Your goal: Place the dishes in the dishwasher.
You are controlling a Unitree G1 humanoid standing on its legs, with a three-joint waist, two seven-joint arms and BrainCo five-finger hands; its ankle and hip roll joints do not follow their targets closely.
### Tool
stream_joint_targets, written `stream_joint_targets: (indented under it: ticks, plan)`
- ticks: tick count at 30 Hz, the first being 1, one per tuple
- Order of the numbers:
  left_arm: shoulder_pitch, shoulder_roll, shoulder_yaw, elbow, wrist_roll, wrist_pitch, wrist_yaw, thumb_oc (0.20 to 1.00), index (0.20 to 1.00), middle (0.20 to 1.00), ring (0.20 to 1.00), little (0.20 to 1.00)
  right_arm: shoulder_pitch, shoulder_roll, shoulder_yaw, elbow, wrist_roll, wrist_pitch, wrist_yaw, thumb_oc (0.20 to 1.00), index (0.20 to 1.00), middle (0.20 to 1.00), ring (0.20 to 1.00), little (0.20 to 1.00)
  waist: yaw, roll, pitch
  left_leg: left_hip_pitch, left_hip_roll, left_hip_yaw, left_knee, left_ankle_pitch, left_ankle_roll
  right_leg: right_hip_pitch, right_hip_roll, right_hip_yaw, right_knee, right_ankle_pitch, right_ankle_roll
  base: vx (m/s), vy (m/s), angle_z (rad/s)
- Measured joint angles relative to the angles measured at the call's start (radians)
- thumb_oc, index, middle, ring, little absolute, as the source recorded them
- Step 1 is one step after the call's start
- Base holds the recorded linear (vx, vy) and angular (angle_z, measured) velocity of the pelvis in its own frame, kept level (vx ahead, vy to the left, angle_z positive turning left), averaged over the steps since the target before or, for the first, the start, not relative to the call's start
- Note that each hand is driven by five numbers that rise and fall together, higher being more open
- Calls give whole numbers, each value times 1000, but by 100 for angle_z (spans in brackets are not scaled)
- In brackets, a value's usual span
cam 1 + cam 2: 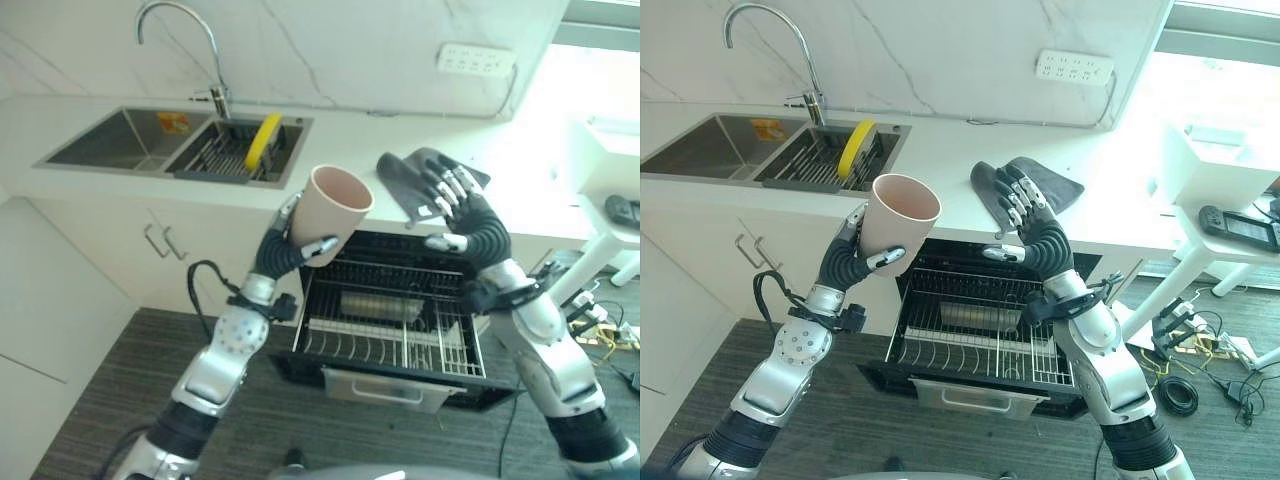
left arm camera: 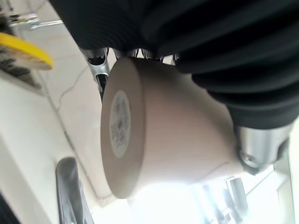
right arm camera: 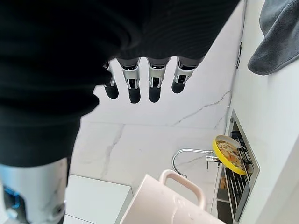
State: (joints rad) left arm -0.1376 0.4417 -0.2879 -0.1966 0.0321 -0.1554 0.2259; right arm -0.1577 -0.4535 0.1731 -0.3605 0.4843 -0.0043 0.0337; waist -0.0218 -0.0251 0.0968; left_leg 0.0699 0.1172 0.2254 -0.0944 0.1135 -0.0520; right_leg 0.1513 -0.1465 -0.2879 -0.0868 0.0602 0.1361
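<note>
Now | one pink mug [image 1: 335,213] (tilted), left hand [image 1: 297,243] fingers grasping | right hand [image 1: 452,203] fingers released | one yellow plate [image 1: 263,140]

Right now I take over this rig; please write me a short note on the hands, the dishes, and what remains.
Left hand: shut on the pink mug, held above the open dishwasher rack.
Right hand: open, empty, raised over the counter near the grey cloth.
Yellow plate stands in the sink rack.
Done: mug picked up.
Left: set the mug in the rack, then fetch the plate.
</note>
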Motion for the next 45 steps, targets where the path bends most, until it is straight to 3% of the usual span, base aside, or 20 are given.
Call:
stream_joint_targets:
  ticks: [13,23,33,38,45]
  plan:
    - [-64,-1,-104,14,68,-41,47,200,200,200,200,200,-63,39,95,63,48,70,-15,1000,1000,1000,1000,1000,7,0,-45,1,3,-9,0,-2,0,7,1,-6,0,-3,-6,2,2,1]
    - [-71,-1,-107,14,76,-44,47,200,200,200,200,200,-85,61,135,76,48,124,-14,1000,1000,1000,1000,1000,8,5,-49,2,2,-26,0,-1,0,18,2,-23,0,-6,-7,0,7,4]
    - [-72,0,-119,14,106,-43,23,200,200,200,200,200,-128,64,135,77,45,126,-30,1000,1000,1000,1000,1000,7,8,-50,2,2,-27,0,-1,0,19,2,-24,0,-6,-7,0,0,0]
    - [-84,1,-122,13,103,-16,3,200,200,200,200,200,-144,64,135,77,25,126,-49,1000,1000,1000,1000,1000,7,23,-58,2,2,-27,0,-1,0,18,2,-24,0,-8,-6,0,0,0]
    - [-144,1,-125,5,97,80,-42,200,200,200,200,200,-145,65,134,75,0,126,-96,1000,1000,1000,1000,1000,8,27,-58,1,2,-27,0,-1,0,17,1,-24,0,-8,-6,0,0,0]
